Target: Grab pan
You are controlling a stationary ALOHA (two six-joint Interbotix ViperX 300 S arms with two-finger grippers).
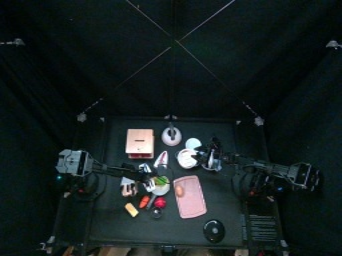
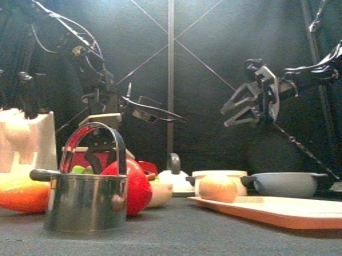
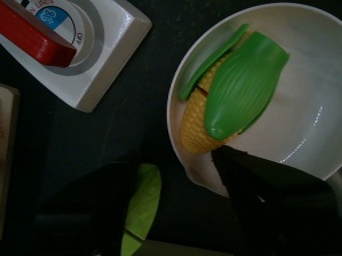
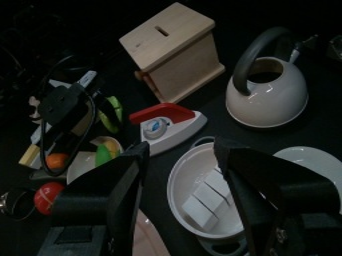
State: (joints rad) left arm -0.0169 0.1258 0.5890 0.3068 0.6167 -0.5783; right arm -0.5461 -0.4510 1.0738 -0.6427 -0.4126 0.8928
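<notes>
The pan point(image 1: 159, 186), white with an ear of corn in it, stood just beside the pink cutting board point(image 1: 189, 196), on the side of the board nearer the left arm. In the front view the pan point(image 2: 87, 205) was farther back than the small metal pot. The left gripper point(image 3: 174, 172) hung directly over the pan's rim point(image 3: 301, 100) with its jaws spread almost fully and nothing between them. One jaw sat above the inside of the pan, next to the ear of corn point(image 3: 234, 85), and the other outside the wall. The rim therefore ran across the gap, and a straight descent looked likely to straddle it. The right gripper point(image 4: 181, 165), also wide open and empty, hovered past the board's far end, well apart from the pan, so the left arm was clearly the nearer.
</notes>
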